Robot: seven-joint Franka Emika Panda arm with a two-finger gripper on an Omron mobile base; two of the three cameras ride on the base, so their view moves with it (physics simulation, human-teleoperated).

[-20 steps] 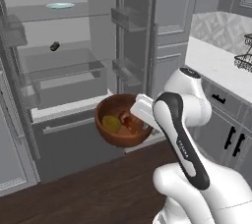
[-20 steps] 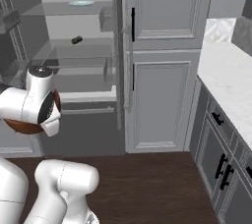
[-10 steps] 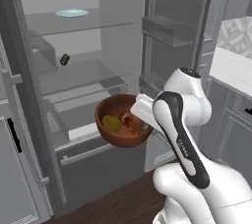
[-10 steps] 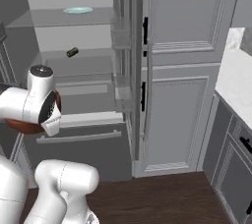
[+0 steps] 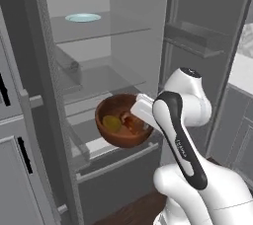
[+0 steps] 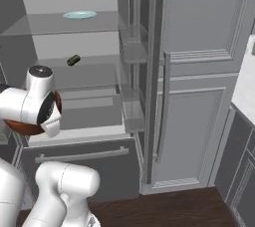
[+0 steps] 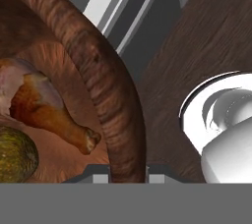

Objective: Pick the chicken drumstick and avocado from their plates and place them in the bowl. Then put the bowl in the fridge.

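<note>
The white arm's two-finger gripper (image 7: 128,171) is clamping the rim of the large, deep, dark reddish-brown wooden bowl (image 5: 121,120), its jaws closed on the wall of the bowl with one tip on either side, and it is holding that bowl in the air just in front of the tall grey fridge (image 5: 99,61), whose door is standing open. Inside the bowl, the small golden-brown chicken drumstick (image 7: 44,107) with its pale bone end is lying beside the rounded olive-green avocado (image 7: 15,154), the two nearly touching, so the loading part of the job is looking finished. What is remaining, judging from this, is carrying the bowl in past the fridge's front edge, setting it on a glass shelf (image 6: 94,74) and letting go. A pale blue-green round plate (image 5: 83,18) is sitting on the top shelf of the fridge, and a small dark object (image 6: 73,60) is lying on the shelf below it, too small to identify. From the right side of the fridge the arm's white body is covering most of the bowl, leaving a brown sliver. The fingertips themselves are showing low in the hand camera's picture, and the avocado is only partly in frame there
</note>
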